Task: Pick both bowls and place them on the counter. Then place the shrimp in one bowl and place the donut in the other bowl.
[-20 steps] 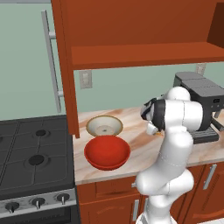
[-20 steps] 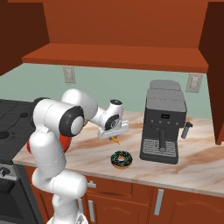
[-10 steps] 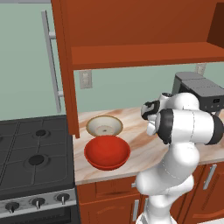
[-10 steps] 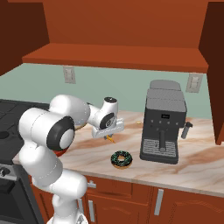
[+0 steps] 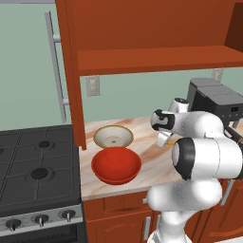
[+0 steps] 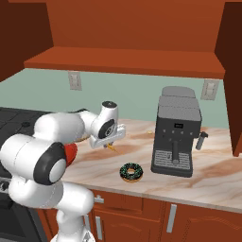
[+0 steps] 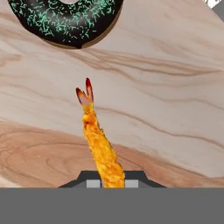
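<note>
My gripper (image 6: 109,144) is shut on the shrimp (image 7: 99,144), a thin orange piece with a red tail that sticks out from between the fingertips and hangs a little above the counter (image 6: 90,166). The shrimp (image 6: 111,147) is a small orange speck under the hand. The donut (image 6: 131,172), with dark icing and sprinkles, lies on the counter to the gripper's right, and its edge (image 7: 65,19) sits at the top of the hand view. The cream-beige bowl (image 5: 113,136) stands at the back left, and the glossy red bowl (image 5: 116,164) sits just in front of it. My gripper (image 5: 164,140) hovers to their right.
A dark coffee machine (image 6: 177,132) stands on the counter right of the donut. The black stove top (image 5: 33,166) lies left of the bowls. A wooden shelf (image 5: 156,59) and cabinet hang above the counter, with a wall outlet (image 5: 92,86) behind the bowls.
The hand has shifted a little to the left with the shrimp in it, away from the coffee machine, and the arm's elbow has swung forward. Bowls and donut have not moved.
</note>
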